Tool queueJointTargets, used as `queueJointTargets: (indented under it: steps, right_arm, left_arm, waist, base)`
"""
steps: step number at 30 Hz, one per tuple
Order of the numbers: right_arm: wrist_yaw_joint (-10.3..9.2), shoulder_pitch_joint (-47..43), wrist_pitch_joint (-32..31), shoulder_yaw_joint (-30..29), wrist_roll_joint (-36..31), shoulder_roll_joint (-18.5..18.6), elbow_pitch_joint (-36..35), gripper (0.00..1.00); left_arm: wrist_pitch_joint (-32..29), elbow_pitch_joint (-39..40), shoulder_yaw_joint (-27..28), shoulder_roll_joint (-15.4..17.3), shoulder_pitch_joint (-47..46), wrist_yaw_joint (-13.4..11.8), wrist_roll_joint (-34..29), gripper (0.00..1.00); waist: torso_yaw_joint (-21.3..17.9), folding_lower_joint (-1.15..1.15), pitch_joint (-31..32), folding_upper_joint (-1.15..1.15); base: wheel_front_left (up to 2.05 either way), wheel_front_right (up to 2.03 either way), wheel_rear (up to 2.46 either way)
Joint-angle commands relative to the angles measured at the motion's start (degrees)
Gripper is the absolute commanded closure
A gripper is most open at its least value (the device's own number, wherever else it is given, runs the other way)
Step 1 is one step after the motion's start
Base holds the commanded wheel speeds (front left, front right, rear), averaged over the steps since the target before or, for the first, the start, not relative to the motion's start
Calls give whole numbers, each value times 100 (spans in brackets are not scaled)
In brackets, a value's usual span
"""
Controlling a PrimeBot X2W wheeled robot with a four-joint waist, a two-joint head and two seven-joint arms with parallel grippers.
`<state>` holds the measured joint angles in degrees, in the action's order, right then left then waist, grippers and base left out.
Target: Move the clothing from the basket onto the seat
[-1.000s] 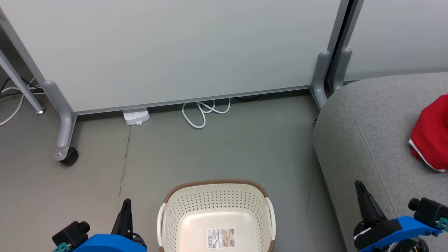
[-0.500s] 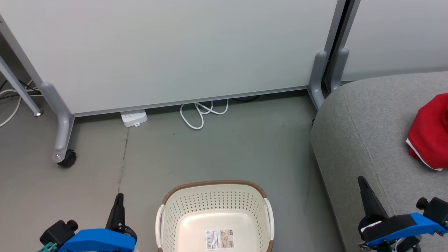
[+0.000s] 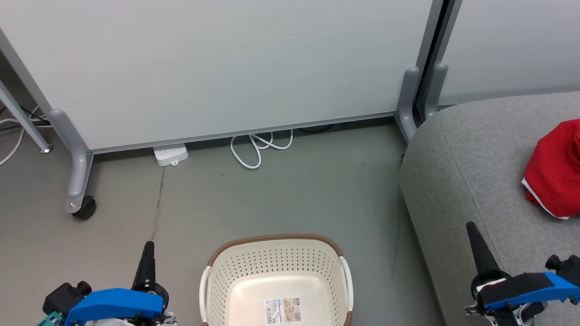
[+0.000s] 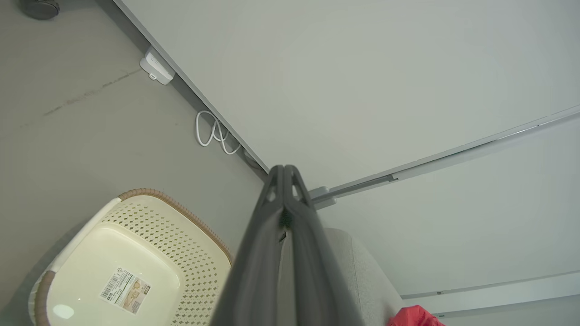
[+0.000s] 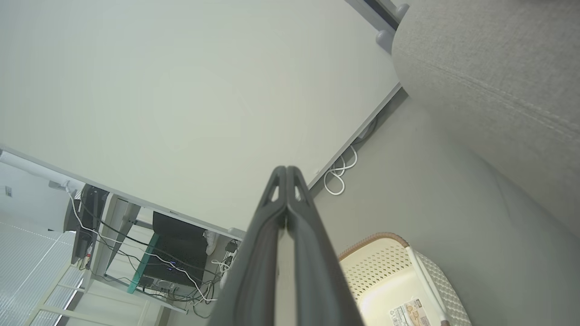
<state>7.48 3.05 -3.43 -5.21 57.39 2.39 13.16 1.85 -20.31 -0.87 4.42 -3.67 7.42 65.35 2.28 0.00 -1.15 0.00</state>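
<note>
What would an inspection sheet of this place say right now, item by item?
Surface: grey floor, with a thin crack at left.
Job's things: basket stands on the floor, empty but for a label on its bottom; red clothing lies on the grey seat, to the basket's right.
Clutter: nothing seen.
Grippers: left gripper and right gripper both shut, holding nothing, apart from the basket.
Cables: white cable looped on the floor under the panel, near a power strip; more cables at far left.
Surroundings: pale panel on a caster; dark equipment with wires beyond it.
</note>
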Motion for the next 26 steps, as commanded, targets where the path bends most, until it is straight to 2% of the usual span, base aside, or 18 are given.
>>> queueJointTargets:
  steps: [1, 26]
  right_arm:
    - [2, 131, -15, -17, 192, 42, -41, 100]
    - [2, 231, -155, -72, 1690, 56, 15, 100]
  left_arm:
    - [-42, 88, 52, 2, -146, 6, 130, 100]
    - [-406, 348, 369, -65, -213, 9, 1302, 100]
  waist:
    - [-5, 0, 2, 0]
    - [-90, 0, 39, 0]
  base:
    - [0, 0, 0]
    - [0, 0, 0]
